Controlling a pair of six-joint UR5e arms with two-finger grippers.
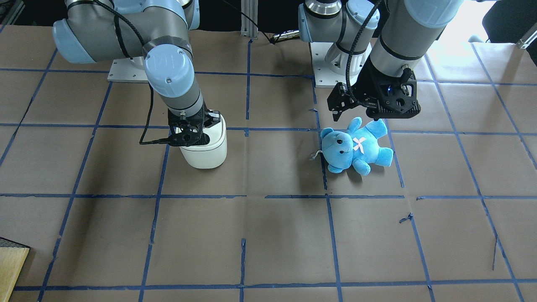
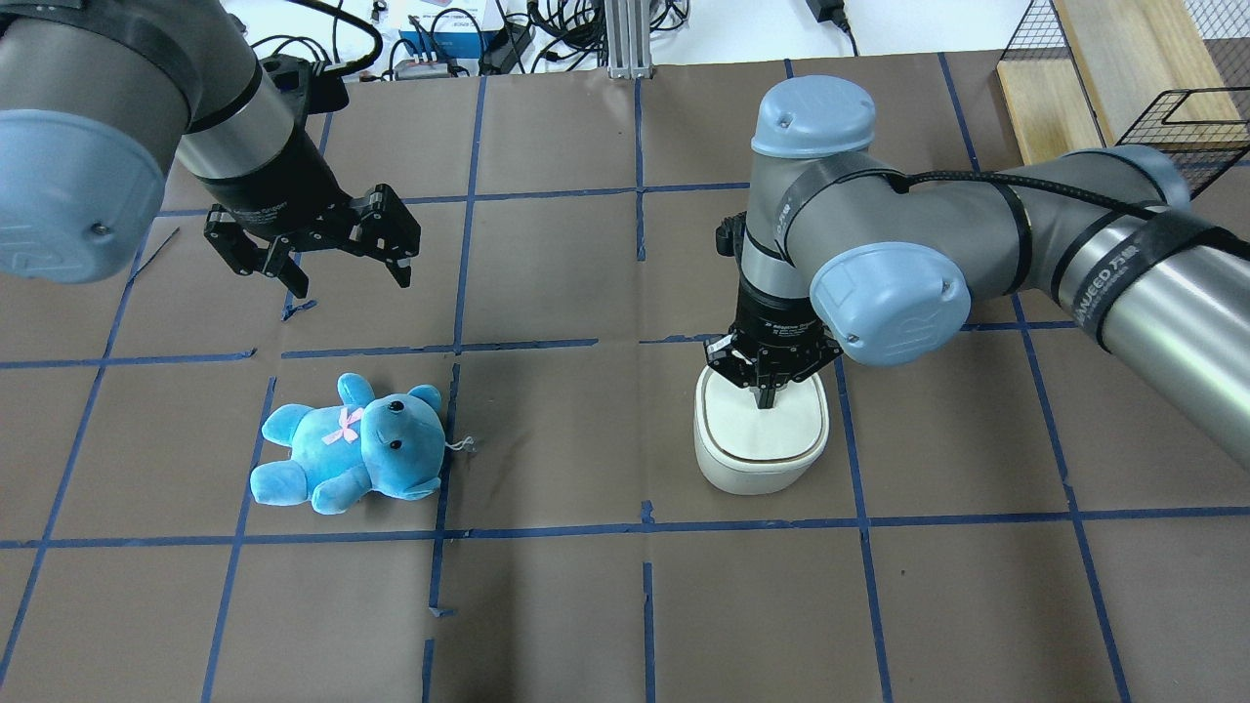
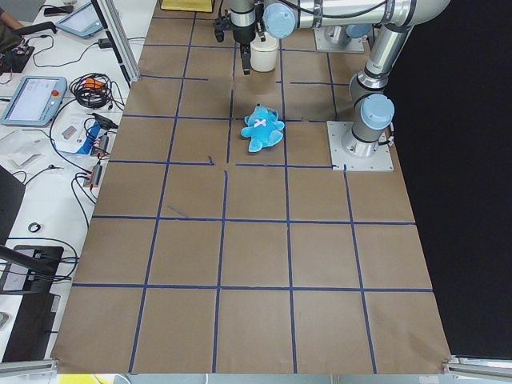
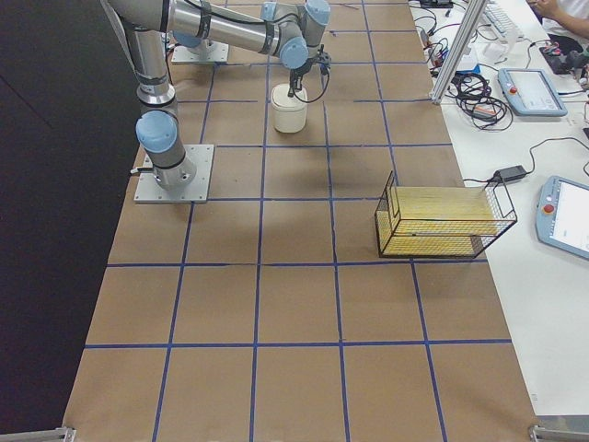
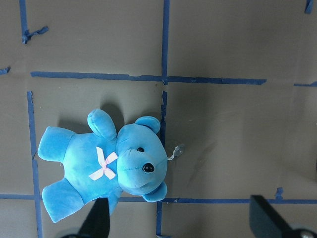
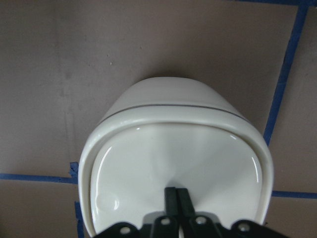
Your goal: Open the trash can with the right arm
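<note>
The white trash can (image 2: 757, 459) stands on the brown table with its lid down; the dark seam shows under the lid in the right wrist view (image 6: 173, 148). My right gripper (image 2: 765, 395) points straight down, its fingers (image 6: 176, 196) shut together with their tips on the lid near one edge. It also shows in the front view (image 1: 193, 140) over the can (image 1: 207, 157). My left gripper (image 2: 352, 281) is open and empty, hovering above a blue teddy bear (image 2: 352, 444).
The teddy (image 1: 356, 147) lies on its back a good way from the can. A wire basket with a wooden board (image 4: 442, 221) stands to the robot's right. Blue tape lines grid the table. The arm bases (image 4: 175, 170) stand at the robot side.
</note>
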